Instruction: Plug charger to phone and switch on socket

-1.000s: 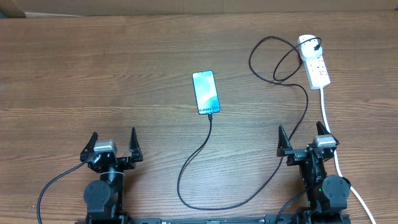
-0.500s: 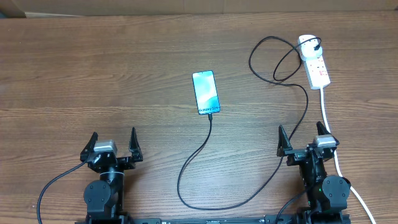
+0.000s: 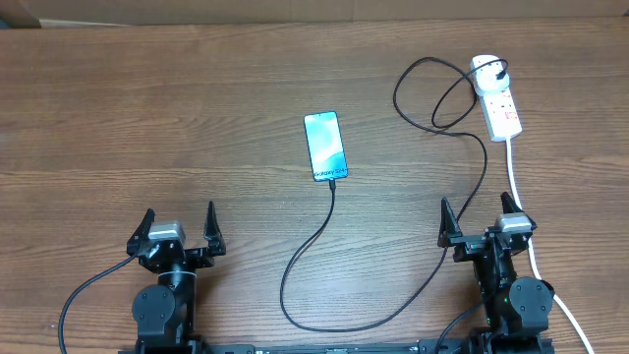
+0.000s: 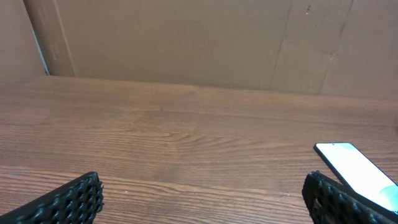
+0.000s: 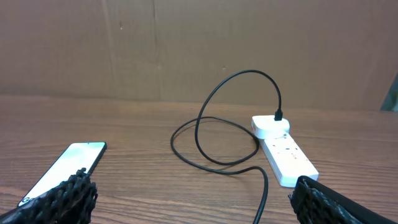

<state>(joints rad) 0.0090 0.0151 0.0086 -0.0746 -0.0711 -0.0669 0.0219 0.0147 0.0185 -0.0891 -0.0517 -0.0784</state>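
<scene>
Though left gripper (image 3: 179, 211) and right gripper (image 3: 474, 203) gape empty, the socket's (image 3: 499, 102) switch is unreadable.

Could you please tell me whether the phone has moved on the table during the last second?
No. In the overhead view the phone lies exactly where it did, at the same offset from the socket.

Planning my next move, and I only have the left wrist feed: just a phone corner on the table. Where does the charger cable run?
Observer: Overhead, the charger meets the phone's near edge, loops toward the robot, then climbs to the socket.
Operator: Plugged in there?
Observer: Yes; the right wrist view shows its black plug standing in the socket's far end.
Operator: And the other arm?
Observer: The right pincer is open and empty, beside the white cord.
</scene>
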